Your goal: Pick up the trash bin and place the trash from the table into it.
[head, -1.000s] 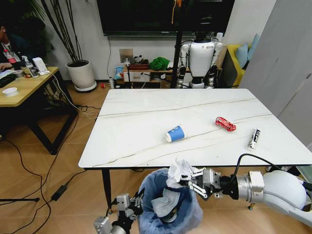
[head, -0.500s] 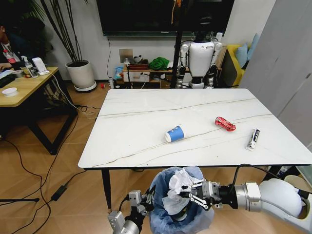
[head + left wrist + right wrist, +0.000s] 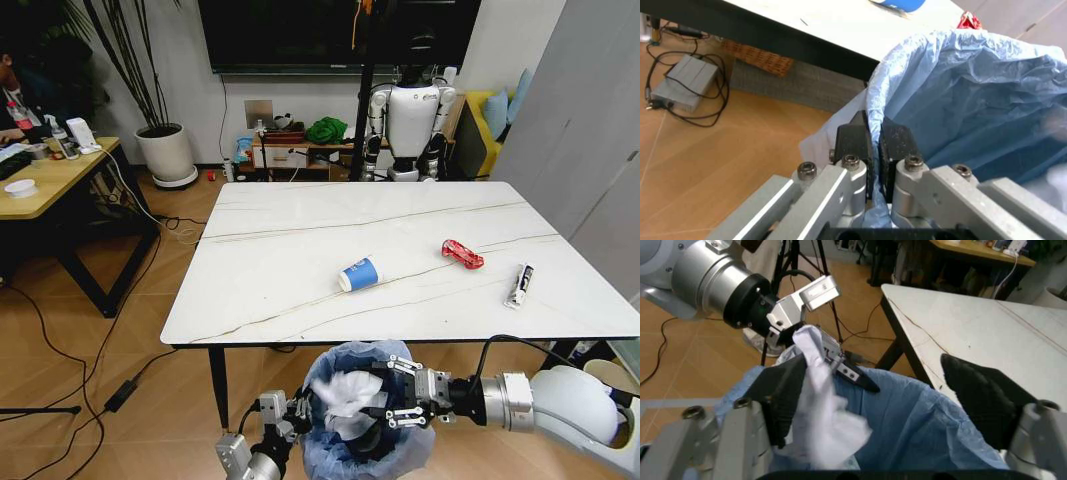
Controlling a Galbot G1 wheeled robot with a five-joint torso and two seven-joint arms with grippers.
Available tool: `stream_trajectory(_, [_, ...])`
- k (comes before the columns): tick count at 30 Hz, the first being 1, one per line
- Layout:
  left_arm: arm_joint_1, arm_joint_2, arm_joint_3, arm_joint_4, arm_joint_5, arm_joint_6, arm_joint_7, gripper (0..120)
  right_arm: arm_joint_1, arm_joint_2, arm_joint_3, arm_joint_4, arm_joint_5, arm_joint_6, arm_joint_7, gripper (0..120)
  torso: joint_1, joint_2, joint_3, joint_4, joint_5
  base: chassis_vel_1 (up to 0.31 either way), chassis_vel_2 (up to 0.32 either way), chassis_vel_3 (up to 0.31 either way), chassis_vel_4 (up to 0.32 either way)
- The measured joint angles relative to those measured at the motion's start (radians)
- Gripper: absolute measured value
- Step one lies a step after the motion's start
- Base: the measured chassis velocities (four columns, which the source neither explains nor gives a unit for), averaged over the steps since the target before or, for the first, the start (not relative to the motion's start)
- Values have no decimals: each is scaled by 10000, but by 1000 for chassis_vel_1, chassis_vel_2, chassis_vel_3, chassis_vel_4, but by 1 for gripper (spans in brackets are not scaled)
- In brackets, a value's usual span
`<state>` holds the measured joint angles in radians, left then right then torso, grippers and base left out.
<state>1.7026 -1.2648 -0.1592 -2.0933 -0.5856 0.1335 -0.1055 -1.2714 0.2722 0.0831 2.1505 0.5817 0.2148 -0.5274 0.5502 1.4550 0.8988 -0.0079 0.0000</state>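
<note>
Trash bin point(image 3: 365, 415) is held off the near edge of the table point(image 3: 300, 240), below tabletop level; its light-blue liner is pinched at the rim by the left gripper point(image 3: 870, 142), fingers pressed together on bag and wall alike, as the left wrist view shows.

Right gripper point(image 3: 400, 392) is poised over the bin mouth with its fingers spread wide; a crumpled white piece of trash point(image 3: 823, 415) is seen between them, hanging into the liner; whether it clings to one pad or is falling free cannot be told.

Still on the tabletop: blue-and-white paper cup point(image 3: 359, 274) on its side near the middle; red wrapper point(image 3: 462, 254) to the right of it; black-and-white sachet point(image 3: 518, 285) near the right edge; all well apart from both grippers.

Risks judged from this:
- white piece may snag on a finger and be dragged back out when the right arm is lifted; thin film clings;
- bin is carried by a single pinch at the rim; the bag may slip or tear there, and the bin would tilt or drop;
- right gripper sits close to the frilly rim; a sideways move could catch the liner and pull the bin from the left grip;
- cup, lying on its side, may roll when approached.
</note>
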Motion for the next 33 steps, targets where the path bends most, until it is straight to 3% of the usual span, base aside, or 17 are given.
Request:
stream_trajectory(5, [296, 10, -152, -177, 113, 2, 0, 0, 20, 4, 109, -81, 6, 67, -2, 94, 0, 0, 0, 0, 0, 0, 0, 0, 0])
stream_trajectory(8, [496, 41, -251, -273, 183, 1, 1, 0, 40, 57, 151, -166, 11, 101, -1, 99, 0, 0, 0, 0, 0, 0, 0, 0, 0])
stream_trajectory(33, [1327, 386, -1406, -1115, 64, -18, 22, 0, -47, 150, 423, -1394, -516, 544, -1172, 100, -2, 2, 0, 0, 0, 0, 0, 0, 0])
